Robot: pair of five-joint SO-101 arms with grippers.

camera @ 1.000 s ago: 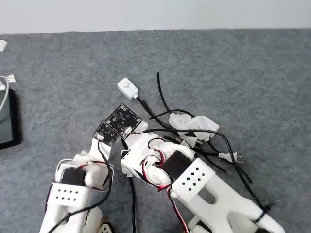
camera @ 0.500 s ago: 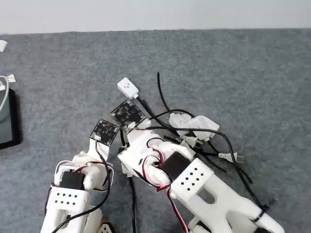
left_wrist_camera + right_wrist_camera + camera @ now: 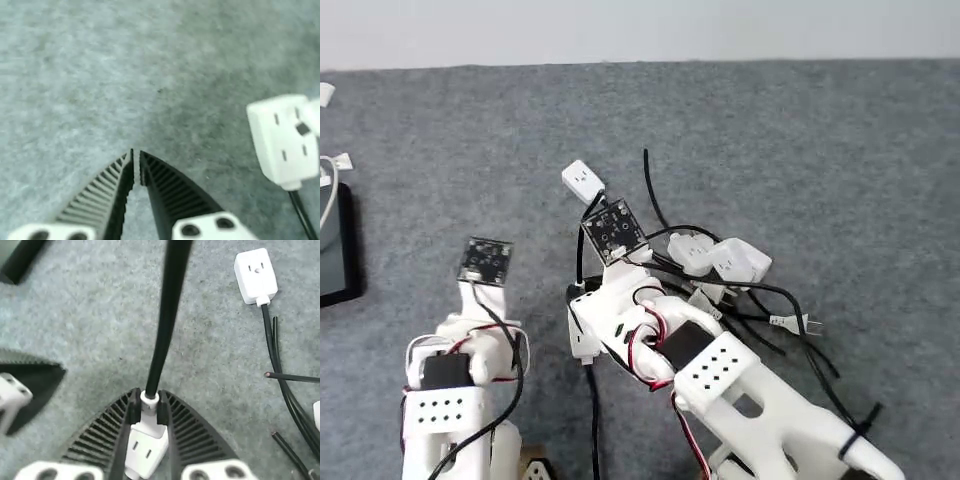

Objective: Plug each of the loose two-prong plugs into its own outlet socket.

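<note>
My right gripper (image 3: 148, 392) is shut on a white plug above a slotted socket, and its black cord (image 3: 167, 315) runs out past the fingertips. A white outlet socket (image 3: 256, 275) lies on the grey carpet beyond it, also at the far middle in the high view (image 3: 583, 180). My left gripper (image 3: 136, 152) is shut with nothing in it, low over bare carpet, with another outlet socket, the one by my right gripper, off to one side. A loose two-prong plug (image 3: 790, 322) lies at the right among black cords. Two more white sockets (image 3: 695, 248) (image 3: 740, 262) sit in the tangle.
A black flat device (image 3: 335, 245) lies at the table's left edge. Black cords (image 3: 775, 300) loop over the carpet right of the right arm. The left arm's dark finger (image 3: 35, 377) shows beside my right gripper. Open carpet (image 3: 840, 150) stretches across the far right.
The left arm has pulled back to the left, away from the right arm. The right wrist has shifted right and farther out, toward the white outlet socket.
</note>
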